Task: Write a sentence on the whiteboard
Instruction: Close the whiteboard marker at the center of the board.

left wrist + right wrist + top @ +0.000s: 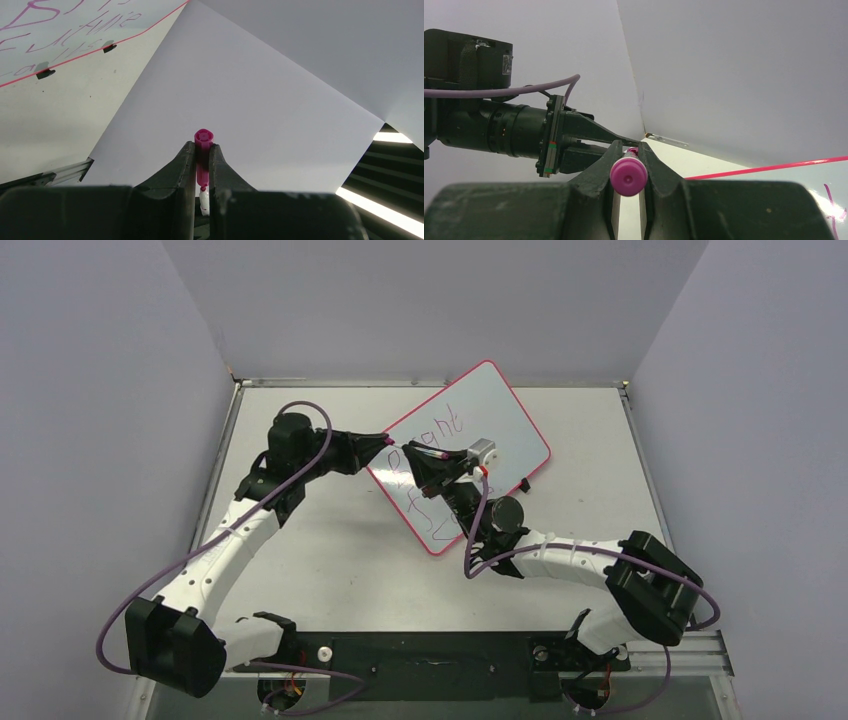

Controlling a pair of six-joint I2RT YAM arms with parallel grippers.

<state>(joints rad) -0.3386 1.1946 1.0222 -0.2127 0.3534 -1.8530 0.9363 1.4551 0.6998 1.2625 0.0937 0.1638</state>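
The whiteboard (pixel 500 425), pink-framed, lies slanted at the table's middle and also shows in the left wrist view (pixel 60 30). The sentence (pixel 442 423) is thin magenta handwriting; "Bright" reads on top, and the lower lines are partly hidden by my right arm. My right gripper (pixel 412 458) (pixel 628 150) is shut on a magenta-ended marker (pixel 628 176) that points along its fingers. My left gripper (pixel 386 441) (pixel 202 147) is shut on the marker's magenta cap (pixel 203 137). The two grippers meet tip to tip over the board's left corner. Whether cap and marker are joined I cannot tell.
Black clips (pixel 109 48) sit on one board edge. Grey walls enclose the table (pixel 330 560) on three sides. Purple cables loop off both arms. The left arm's body (pixel 499 130) fills the space just ahead of the right gripper.
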